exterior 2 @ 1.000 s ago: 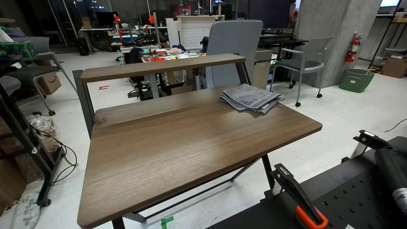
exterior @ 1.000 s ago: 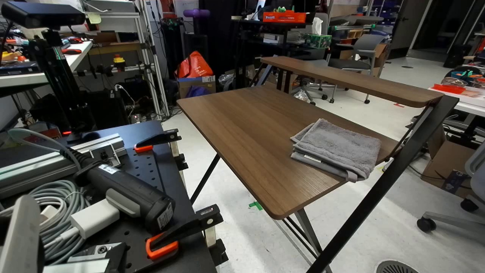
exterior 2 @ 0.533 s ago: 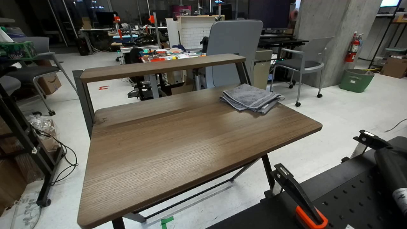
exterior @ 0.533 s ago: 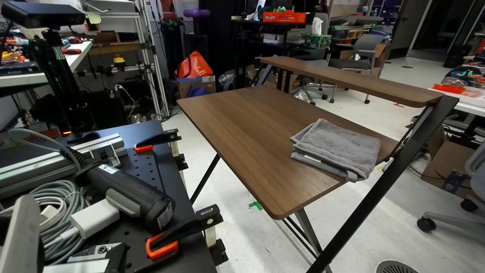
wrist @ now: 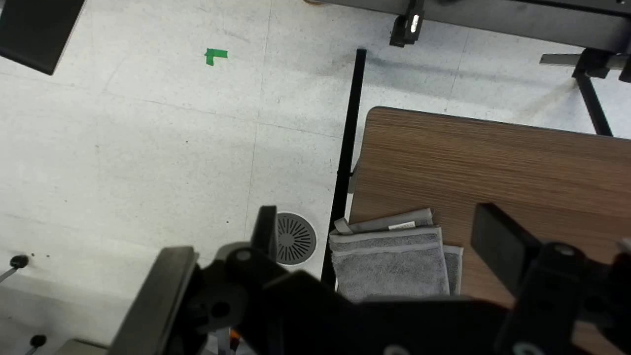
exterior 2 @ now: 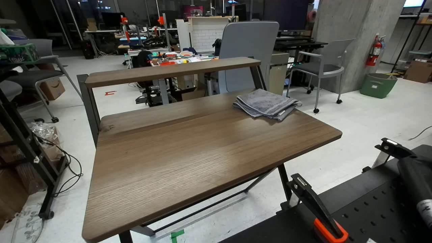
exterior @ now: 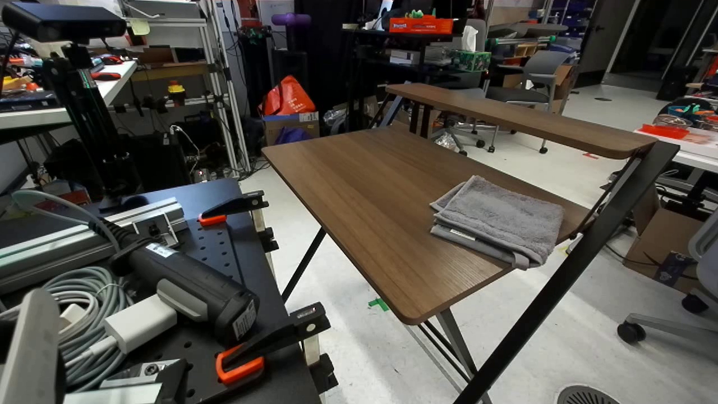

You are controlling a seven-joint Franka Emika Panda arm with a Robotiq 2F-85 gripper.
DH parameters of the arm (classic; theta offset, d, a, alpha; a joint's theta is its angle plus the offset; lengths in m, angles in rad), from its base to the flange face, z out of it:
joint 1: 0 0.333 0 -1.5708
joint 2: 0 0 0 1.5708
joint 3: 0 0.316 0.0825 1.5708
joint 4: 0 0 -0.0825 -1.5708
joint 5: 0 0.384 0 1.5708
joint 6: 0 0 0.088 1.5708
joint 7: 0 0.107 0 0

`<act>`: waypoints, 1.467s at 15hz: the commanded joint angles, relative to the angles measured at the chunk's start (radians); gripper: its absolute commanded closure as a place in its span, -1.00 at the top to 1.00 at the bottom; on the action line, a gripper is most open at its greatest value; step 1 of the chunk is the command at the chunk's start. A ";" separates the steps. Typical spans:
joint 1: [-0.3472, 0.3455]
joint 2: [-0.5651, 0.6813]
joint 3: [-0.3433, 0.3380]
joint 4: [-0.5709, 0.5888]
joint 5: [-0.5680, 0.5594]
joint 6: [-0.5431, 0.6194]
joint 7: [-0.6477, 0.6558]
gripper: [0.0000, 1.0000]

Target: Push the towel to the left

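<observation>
In the wrist view, the wide-spread end effector (wrist: 377, 229) partly hides the towel (wrist: 392, 268).

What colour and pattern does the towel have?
The towel is grey, with a paler stripe near one edge; it shows best in the wrist view.

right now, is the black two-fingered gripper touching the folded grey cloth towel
Apart. In both exterior views the towel lies fully uncovered, with nothing reaching it; the open gripper hides part of it only in the wrist view.
</observation>
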 commanded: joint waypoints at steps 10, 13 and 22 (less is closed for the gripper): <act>-0.005 0.000 0.005 0.002 0.002 -0.002 -0.001 1.00; -0.005 0.000 0.005 0.002 0.002 -0.002 -0.001 1.00; 0.034 0.301 0.094 0.049 0.029 0.191 0.201 1.00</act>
